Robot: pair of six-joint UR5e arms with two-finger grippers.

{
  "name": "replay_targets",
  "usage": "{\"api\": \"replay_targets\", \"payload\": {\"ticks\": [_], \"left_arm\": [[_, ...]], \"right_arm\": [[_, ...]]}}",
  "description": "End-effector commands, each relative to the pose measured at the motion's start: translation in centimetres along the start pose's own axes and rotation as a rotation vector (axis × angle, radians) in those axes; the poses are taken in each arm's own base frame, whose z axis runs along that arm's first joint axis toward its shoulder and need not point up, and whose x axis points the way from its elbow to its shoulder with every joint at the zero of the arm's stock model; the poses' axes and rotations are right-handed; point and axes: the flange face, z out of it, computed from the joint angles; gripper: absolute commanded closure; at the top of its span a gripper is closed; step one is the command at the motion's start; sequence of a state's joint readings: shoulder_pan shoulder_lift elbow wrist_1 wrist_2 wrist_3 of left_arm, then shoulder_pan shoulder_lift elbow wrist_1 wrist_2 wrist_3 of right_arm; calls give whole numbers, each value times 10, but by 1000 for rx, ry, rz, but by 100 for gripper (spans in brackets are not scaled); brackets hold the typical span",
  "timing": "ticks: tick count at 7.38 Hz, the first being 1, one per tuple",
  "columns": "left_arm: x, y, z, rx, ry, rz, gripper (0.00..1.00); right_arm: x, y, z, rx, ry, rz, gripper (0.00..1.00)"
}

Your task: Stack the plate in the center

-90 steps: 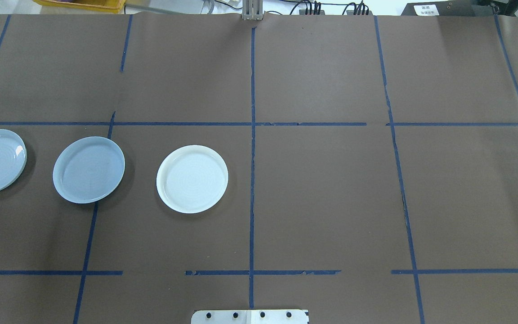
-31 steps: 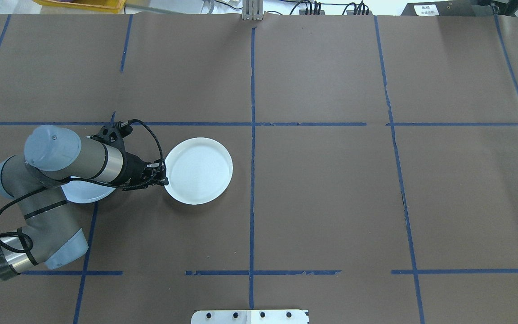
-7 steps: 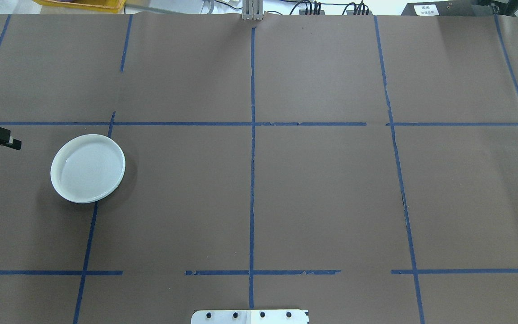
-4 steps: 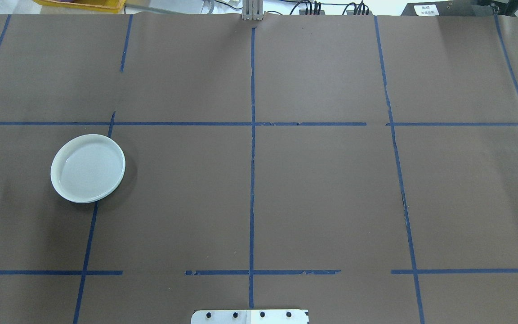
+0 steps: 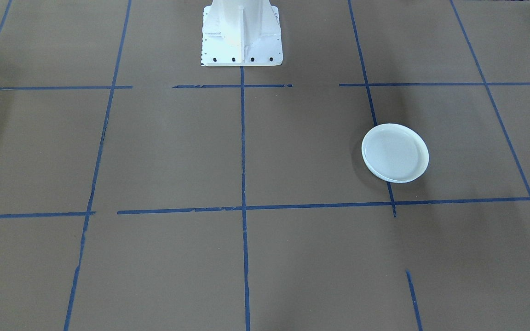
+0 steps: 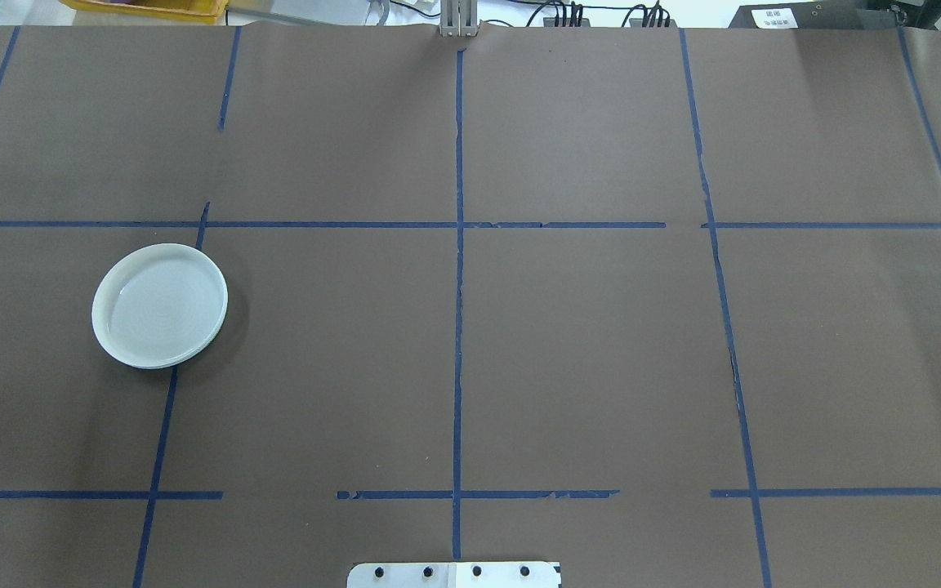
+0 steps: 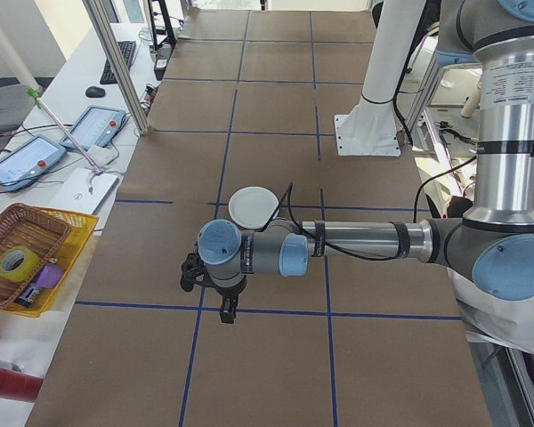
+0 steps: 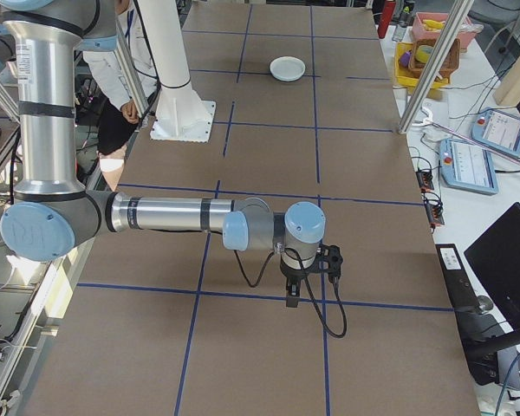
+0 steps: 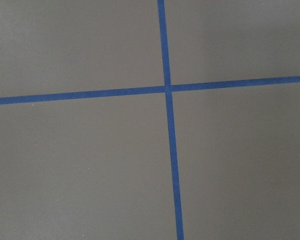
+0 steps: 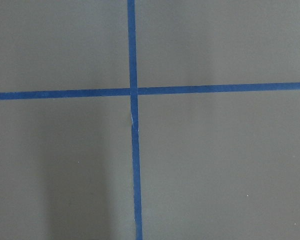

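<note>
Left gripper (image 7: 224, 302): it hung over the brown table, pointing down near a crossing of blue tape lines, apart from the plates; it showed only in the view from the table's left end, so whether its jaws were released or clenched I could not tell.
Right gripper (image 8: 292, 290): likewise seen only from the right end of the table, hanging above a tape line, well apart from the plates; the state of its jaws could not be told.
Left arm (image 7: 356, 242): reached out level over the table from the robot's side, a black cable looping along it.
Right arm (image 8: 169, 214): stretched out level in the same fashion, cable dangling under the wrist.
Stack of plates (image 6: 160, 305): one round pile stood on the robot's left half of the table, across a blue tape line; the top plate was white with faint ring grooves, and lower rims peeked out beneath it (image 5: 394, 153).
Center plate: nothing of it could be picked out separately under the top plate.
Table (image 6: 585, 343): covered in brown paper, marked into squares with blue tape.
Pedestal (image 5: 241, 32): the robot's white base stood at the table's edge.
Person (image 8: 121, 95): stood behind the pedestal, seen in part.
</note>
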State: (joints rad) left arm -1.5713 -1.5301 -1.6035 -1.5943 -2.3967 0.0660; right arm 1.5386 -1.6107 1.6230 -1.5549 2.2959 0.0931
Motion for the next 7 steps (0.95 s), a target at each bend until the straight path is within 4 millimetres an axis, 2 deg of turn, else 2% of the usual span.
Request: {"api": "replay_targets", "payload": {"ticks": [1, 3, 7], "left_arm": [[4, -7, -7, 5, 13, -8, 0], [15, -8, -19, 34, 0, 34, 0], [13, -5, -15, 27, 4, 16, 0]], "right_arm": [[0, 0, 0, 1, 1, 0, 0], [0, 0, 0, -1, 0, 1, 0], [0, 0, 0, -1, 0, 1, 0]]}}
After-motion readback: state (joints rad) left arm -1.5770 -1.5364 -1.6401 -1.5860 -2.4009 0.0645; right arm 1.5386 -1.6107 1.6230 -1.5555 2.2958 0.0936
